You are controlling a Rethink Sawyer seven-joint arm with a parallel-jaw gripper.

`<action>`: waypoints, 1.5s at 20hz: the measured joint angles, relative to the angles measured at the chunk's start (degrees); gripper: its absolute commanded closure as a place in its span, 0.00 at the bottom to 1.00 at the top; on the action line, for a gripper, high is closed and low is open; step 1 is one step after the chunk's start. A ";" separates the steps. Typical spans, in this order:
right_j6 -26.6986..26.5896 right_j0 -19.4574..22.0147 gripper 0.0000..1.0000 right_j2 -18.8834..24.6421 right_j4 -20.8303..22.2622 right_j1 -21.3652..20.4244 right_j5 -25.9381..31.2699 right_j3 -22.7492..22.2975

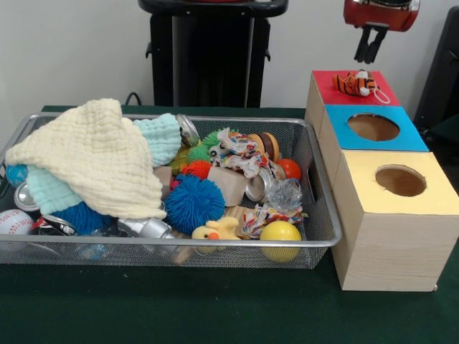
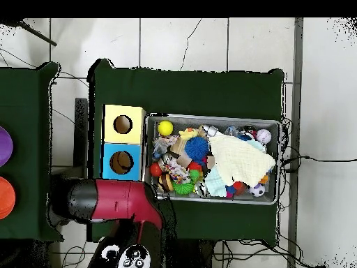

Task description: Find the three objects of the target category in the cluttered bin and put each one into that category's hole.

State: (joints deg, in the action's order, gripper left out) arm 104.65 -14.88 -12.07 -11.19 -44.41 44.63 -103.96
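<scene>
The black two-fingered gripper (image 1: 370, 51) hangs from the red wrist above the far end of the row of boxes, its fingers drawn close together with nothing between them. Directly beneath it, the small orange-and-black striped plush toy (image 1: 354, 84) with a white cord lies on the red-topped wooden box (image 1: 326, 92), over the spot where that box's hole would be (the hole itself cannot be seen). The gripper is clear of the toy, not touching it.

Next in the row stands the blue-topped wooden box (image 1: 337, 122), its round hole open, and then the yellow-topped wooden box (image 1: 362, 166), also with an open round hole. The three boxes touch one another and stand just beside the silver wire-mesh bin (image 1: 324, 236) on the dark green tablecloth (image 1: 215, 315).

In the bin, a pale yellow waffle-knit cloth (image 1: 93, 158) is heaped over one end, with a light blue knit cloth (image 1: 161, 136) showing beside and under it. Near the middle sits a blue spiky rubber ball (image 1: 194, 203), with a smaller green spiky ball (image 1: 212, 139) and a knotted multicoloured rope toy (image 1: 240, 152) further back. Along the near wall lie a yellow rubber duck (image 1: 217, 229) and a smooth yellow ball (image 1: 280, 233), the ball in the corner nearest the boxes. A white baseball with red stitching (image 1: 14, 222) rests at the opposite end.

In the overhead view the red arm (image 2: 115, 201) covers the red-topped box, so only the blue and yellow tops show
</scene>
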 measured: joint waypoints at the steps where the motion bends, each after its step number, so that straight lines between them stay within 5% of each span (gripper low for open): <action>1: 0.00 0.07 1.00 0.03 0.00 0.00 -0.61 -0.11; 11: 0.00 1.42 1.00 0.27 0.01 0.00 -7.95 -1.16; 30: 0.00 1.51 1.00 0.44 -0.44 0.24 -8.40 -1.99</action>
State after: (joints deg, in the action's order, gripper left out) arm 104.65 -13.37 -11.63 -11.63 -44.17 36.23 -105.95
